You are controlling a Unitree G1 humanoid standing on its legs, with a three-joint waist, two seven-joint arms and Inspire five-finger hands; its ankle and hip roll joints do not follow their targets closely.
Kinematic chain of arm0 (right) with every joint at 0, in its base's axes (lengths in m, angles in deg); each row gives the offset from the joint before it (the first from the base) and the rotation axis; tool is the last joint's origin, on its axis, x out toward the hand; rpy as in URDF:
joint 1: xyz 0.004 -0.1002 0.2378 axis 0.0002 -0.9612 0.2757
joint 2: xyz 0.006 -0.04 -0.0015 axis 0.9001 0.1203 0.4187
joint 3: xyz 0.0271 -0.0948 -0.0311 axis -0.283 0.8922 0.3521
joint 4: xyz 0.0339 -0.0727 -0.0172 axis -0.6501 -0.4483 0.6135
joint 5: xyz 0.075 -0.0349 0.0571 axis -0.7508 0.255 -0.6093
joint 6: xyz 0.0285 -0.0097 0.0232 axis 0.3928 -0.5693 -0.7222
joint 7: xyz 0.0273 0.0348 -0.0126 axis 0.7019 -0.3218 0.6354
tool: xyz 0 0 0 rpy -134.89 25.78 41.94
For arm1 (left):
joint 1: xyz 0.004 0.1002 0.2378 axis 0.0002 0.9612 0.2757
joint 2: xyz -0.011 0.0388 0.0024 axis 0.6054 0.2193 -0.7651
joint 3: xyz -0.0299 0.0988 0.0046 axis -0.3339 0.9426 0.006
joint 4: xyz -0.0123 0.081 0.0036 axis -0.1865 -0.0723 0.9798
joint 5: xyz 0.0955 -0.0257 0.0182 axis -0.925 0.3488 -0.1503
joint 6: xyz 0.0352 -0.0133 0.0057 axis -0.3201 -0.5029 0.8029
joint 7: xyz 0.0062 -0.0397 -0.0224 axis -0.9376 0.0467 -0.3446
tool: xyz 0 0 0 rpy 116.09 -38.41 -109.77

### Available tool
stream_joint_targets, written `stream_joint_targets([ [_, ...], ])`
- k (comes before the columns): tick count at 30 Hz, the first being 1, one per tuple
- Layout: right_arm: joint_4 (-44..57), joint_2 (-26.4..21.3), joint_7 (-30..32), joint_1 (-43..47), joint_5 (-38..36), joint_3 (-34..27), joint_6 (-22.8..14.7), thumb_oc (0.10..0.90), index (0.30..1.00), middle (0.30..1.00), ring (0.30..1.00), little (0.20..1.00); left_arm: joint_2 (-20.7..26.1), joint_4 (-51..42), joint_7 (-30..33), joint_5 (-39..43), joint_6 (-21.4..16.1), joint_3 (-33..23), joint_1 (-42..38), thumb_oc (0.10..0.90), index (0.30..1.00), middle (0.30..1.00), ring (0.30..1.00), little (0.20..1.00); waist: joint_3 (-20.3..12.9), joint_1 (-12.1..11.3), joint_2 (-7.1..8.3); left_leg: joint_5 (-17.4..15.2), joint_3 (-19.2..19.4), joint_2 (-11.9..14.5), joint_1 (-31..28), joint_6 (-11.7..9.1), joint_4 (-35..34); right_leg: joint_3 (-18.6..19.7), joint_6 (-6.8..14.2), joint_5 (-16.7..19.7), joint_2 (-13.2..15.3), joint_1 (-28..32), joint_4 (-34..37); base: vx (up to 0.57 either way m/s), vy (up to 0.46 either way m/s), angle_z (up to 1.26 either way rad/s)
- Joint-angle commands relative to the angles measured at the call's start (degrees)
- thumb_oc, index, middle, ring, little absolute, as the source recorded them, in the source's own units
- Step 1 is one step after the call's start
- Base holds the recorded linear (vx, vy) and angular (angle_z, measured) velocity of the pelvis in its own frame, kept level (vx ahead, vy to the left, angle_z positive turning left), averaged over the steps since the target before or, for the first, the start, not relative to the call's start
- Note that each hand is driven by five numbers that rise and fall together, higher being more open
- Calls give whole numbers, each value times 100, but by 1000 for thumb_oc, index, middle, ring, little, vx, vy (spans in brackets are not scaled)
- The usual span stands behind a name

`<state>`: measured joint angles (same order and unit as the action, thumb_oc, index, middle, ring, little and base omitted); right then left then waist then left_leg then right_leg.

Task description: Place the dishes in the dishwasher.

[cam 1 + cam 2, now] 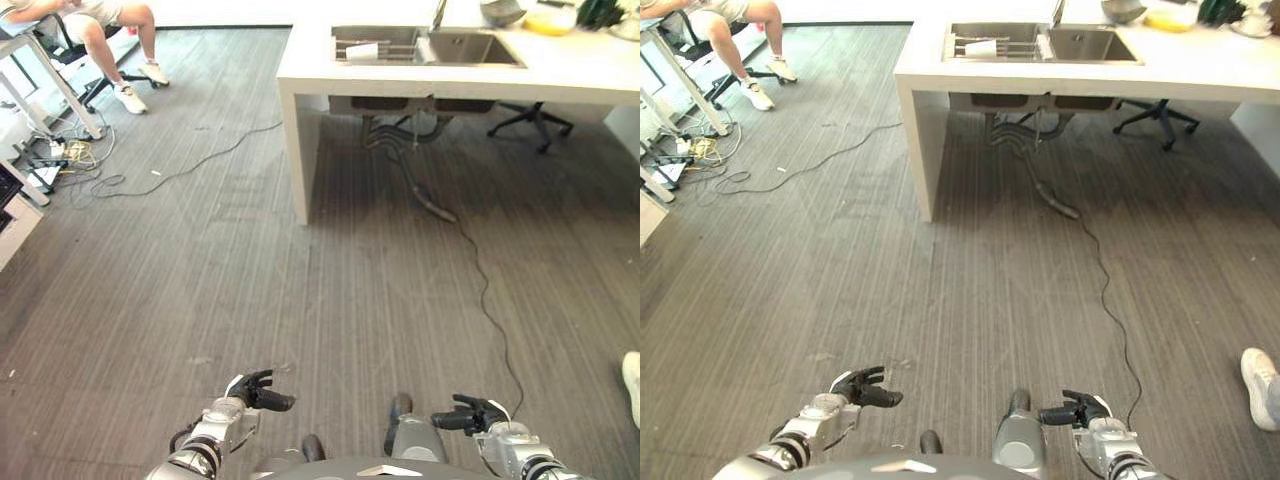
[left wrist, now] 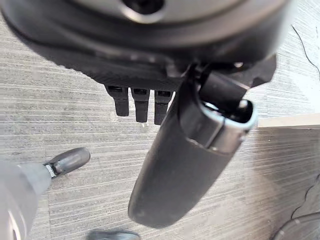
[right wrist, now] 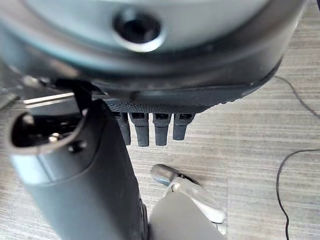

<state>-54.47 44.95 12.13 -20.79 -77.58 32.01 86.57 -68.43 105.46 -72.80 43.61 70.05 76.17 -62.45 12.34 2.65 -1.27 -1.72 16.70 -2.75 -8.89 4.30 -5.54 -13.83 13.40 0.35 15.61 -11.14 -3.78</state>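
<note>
Both of my hands hang low over the grey floor, far from the counter. My left hand (image 1: 256,391) has relaxed fingers (image 2: 141,104) and an outstretched thumb, with nothing in it. My right hand (image 1: 470,413) looks the same, its fingers (image 3: 151,128) straight and empty. On the white counter (image 1: 560,75) ahead, a steel sink (image 1: 470,48) has a rack on its left side holding a white cup (image 1: 362,50). A grey bowl (image 1: 500,10) and a yellow dish (image 1: 550,20) stand behind the sink.
A seated person (image 1: 120,30) and a desk (image 1: 40,70) are at the far left, with cables (image 1: 70,155) piled beneath. A black cable (image 1: 485,290) runs across the floor from under the sink. An office chair (image 1: 530,120) stands behind the counter. A person's shoe (image 1: 631,380) shows at the right edge.
</note>
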Motion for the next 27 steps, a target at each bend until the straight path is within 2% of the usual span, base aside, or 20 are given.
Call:
stream_joint_targets([
  [1,-139,-46,-52,103,-89,54,-19,800,900,900,900,900,115,-4,-25,-136,-248,32,-518,800,900,900,900,900,50,76,-28,-844,-378,147,-803,-573,120,79,50,820,7,-253,150,281,-93,30],
  [5,-289,-61,-124,-19,-65,-18,-9,800,900,900,900,900,129,-32,-55,-54,-269,-27,-473,800,900,900,900,900,-56,108,15,-1158,-527,241,-1073,-647,286,-300,25,882,54,-230,-47,420,-223,23],
  [6,-381,-98,-162,-35,-15,19,-13,800,900,900,900,900,120,-83,-43,37,-283,-47,-441,800,900,900,900,900,-108,136,-59,-1050,-545,536,-1038,-760,768,-379,-99,706,-131,-168,-255,415,-339,63],
  [7,-432,-116,-163,-12,16,64,-14,800,900,900,900,900,116,-94,-35,138,-280,-61,-428,800,900,900,900,900,-129,154,-80,-809,-605,678,-885,-839,1176,-367,-217,592,-253,-154,-371,413,-338,53],
  [8,-432,-116,-163,-12,16,64,-14,800,900,900,900,900,116,-94,-35,138,-280,-61,-428,800,900,900,900,900,-129,154,-80,-809,-605,678,-885,-839,1176,-367,-217,592,-253,-154,-371,283,-250,60],
  [9,-521,-121,-179,-6,71,81,-1,800,900,900,900,900,120,-132,-64,206,-288,-63,-390,800,900,900,900,900,-149,119,-136,-404,-622,880,-720,-963,1727,-414,-377,372,-443,-32,-476,300,-280,14],
  [10,-611,-114,-186,-38,112,119,27,800,900,900,900,900,131,-184,-95,229,-287,-35,-346,800,900,900,900,900,-188,80,-124,-60,-672,1039,-465,-962,2299,-506,-546,198,-552,124,-449,300,-280,18],
  [11,-611,-114,-186,-38,112,119,27,800,900,900,900,900,131,-184,-95,229,-287,-35,-346,800,900,900,900,900,-188,80,-124,-60,-672,1039,-465,-962,2299,-506,-546,198,-552,124,-449,511,-670,-19],
  [12,-648,-196,-156,-118,83,126,16,800,900,900,900,900,233,-559,-113,387,-203,59,-324,800,900,900,900,900,4,-120,13,1187,-941,1466,660,-1040,4716,-542,-1077,-229,-958,803,-176,474,-687,4],
  [13,-677,-248,-111,-118,82,115,22,800,900,900,900,900,288,-657,-71,417,-187,67,-321,800,900,900,900,900,94,-182,83,1260,-797,1660,912,-1001,5116,-559,-1210,-336,-1065,1023,-70,587,-791,8],
  [14,-708,-285,-98,-99,77,132,54,800,900,900,900,900,340,-814,-66,536,-173,90,-361,800,900,900,900,900,171,-272,121,1090,-792,1639,1281,-918,5303,-515,-1285,-441,-1136,1203,-2,330,-300,-4],
  [15,-745,-302,-87,-88,58,141,68,800,900,900,900,900,356,-949,-44,663,-193,88,-405,800,900,900,900,900,226,-359,117,815,-891,1401,1645,-866,5317,-460,-1278,-482,-1174,1377,58,367,-172,-17],
  [17,-786,-290,-121,-124,41,130,74,800,900,900,900,900,425,-1484,-41,993,-293,-9,-388,800,900,900,900,900,205,-596,126,583,-896,858,2159,-841,4592,-341,-1138,-512,-1260,1736,346,428,-75,-16],
  [19,-772,-293,-153,-212,-21,77,23,800,900,900,900,900,612,-2259,9,1331,-420,-148,-336,800,900,900,900,900,169,-827,51,596,-811,781,2291,-876,3257,-277,-1000,-579,-1360,2019,601,447,-42,-49],
  [20,-758,-289,-157,-227,-43,45,-3,800,900,900,900,900,721,-2741,18,1506,-506,-270,-306,800,900,900,900,900,147,-935,7,667,-788,688,2291,-856,2323,-255,-949,-627,-1423,2139,687,489,-17,-60],
  [21,-772,-287,-167,-234,-13,7,-32,800,900,900,900,900,878,-3264,21,1662,-591,-440,-246,800,900,900,900,900,129,-1092,-63,991,-917,509,2269,-896,1414,-175,-917,-670,-1559,2292,767,480,-11,-32],
  [22,-789,-284,-172,-275,-12,-65,-47,800,900,900,900,900,1038,-3700,-30,1777,-622,-533,-207,800,900,900,900,900,140,-1182,-103,1158,-1002,411,2311,-953,809,-108,-908,-744,-1662,2432,794,468,-35,-20],
  [23,-828,-275,-183,-302,-22,-136,-64,800,900,900,900,900,1184,-4081,-69,1928,-665,-650,-168,800,900,900,900,900,140,-1234,-115,1272,-893,374,2401,-1024,361,-65,-914,-816,-1734,2541,814,417,-60,-28],
  [25,-961,-247,-245,-299,-34,-303,-55,800,900,900,900,900,1543,-4864,-188,2112,-731,-951,-16,800,900,900,900,900,115,-1336,-141,1318,-394,362,2607,-1049,90,11,-932,-965,-1889,2762,832,427,-44,-46],
  [27,-1070,-155,-364,-307,-46,-351,-7,800,900,900,900,900,1780,-5576,-255,2176,-784,-1223,136,800,900,900,900,900,-62,-1439,-94,1339,-122,316,2419,-825,54,159,-917,-1098,-1996,2928,794,526,5,-67],
])
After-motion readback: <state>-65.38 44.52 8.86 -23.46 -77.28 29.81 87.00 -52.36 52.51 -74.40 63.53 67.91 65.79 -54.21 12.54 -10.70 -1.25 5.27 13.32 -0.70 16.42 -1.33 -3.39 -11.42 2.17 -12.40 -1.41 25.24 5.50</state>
